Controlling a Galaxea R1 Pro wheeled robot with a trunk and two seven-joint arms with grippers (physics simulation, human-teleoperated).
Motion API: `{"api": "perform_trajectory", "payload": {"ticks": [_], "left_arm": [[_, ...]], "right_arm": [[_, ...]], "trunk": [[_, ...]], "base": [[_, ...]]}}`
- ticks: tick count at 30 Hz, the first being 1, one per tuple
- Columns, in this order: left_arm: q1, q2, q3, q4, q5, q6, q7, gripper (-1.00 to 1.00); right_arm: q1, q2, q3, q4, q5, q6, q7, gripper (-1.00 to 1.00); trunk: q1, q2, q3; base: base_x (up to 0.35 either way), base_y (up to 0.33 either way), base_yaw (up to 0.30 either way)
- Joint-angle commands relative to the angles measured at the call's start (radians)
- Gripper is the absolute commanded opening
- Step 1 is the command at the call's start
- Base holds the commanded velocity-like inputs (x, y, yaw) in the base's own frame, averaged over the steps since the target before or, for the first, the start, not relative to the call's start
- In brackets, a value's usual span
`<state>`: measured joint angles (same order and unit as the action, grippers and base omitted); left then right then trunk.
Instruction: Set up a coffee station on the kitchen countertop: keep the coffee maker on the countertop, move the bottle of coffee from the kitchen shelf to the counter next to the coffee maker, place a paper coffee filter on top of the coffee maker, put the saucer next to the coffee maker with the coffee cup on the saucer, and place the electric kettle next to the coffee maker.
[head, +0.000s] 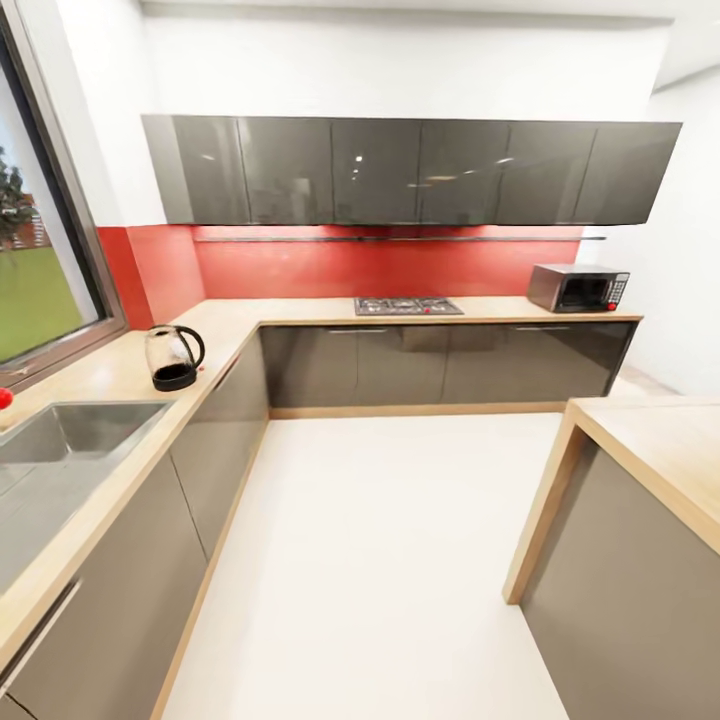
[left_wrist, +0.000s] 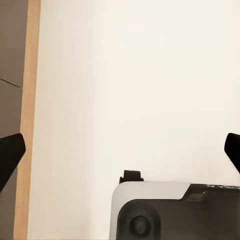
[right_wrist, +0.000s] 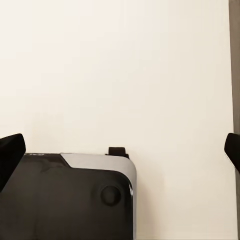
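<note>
The electric kettle (head: 174, 357), clear glass with a black base and handle, stands on the left countertop (head: 110, 375) between the sink and the corner. In the left wrist view my left gripper (left_wrist: 120, 152) is open, its black fingertips (left_wrist: 10, 155) far apart at the frame's sides, pointing down at the pale floor above the robot's base (left_wrist: 175, 210). In the right wrist view my right gripper (right_wrist: 120, 152) is open in the same way, its fingertips (right_wrist: 11, 152) wide apart over the floor and the base (right_wrist: 70, 197). The coffee maker, coffee bottle, filter, saucer and cup are out of view.
A steel sink (head: 60, 440) is set in the left counter by the window. A gas hob (head: 407, 306) and a microwave (head: 578, 288) sit on the back counter under grey wall cabinets (head: 410, 170). An island counter (head: 650, 450) juts in at the right. Pale floor (head: 380, 540) lies between.
</note>
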<state>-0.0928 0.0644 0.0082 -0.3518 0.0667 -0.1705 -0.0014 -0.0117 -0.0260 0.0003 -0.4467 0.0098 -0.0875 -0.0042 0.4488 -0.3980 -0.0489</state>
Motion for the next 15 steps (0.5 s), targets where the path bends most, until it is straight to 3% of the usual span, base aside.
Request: {"api": "perform_trajectory", "payload": {"ticks": [1, 15], "left_arm": [[-0.001, 0.000, -0.001, 0.001, 0.007, -0.003, 0.000, 1.00], [-0.001, 0.000, -0.001, 0.001, 0.007, -0.003, 0.001, 1.00]], "right_arm": [[-0.001, 0.000, 0.000, 0.000, 0.001, -0.003, 0.000, 1.00], [-0.001, 0.000, 0.000, 0.000, 0.001, -0.003, 0.000, 1.00]], "trunk": [[0.001, -0.002, -0.002], [0.001, -0.002, -0.002]], "base": [[0.333, 0.000, 0.000], [0.333, 0.000, 0.000]]}}
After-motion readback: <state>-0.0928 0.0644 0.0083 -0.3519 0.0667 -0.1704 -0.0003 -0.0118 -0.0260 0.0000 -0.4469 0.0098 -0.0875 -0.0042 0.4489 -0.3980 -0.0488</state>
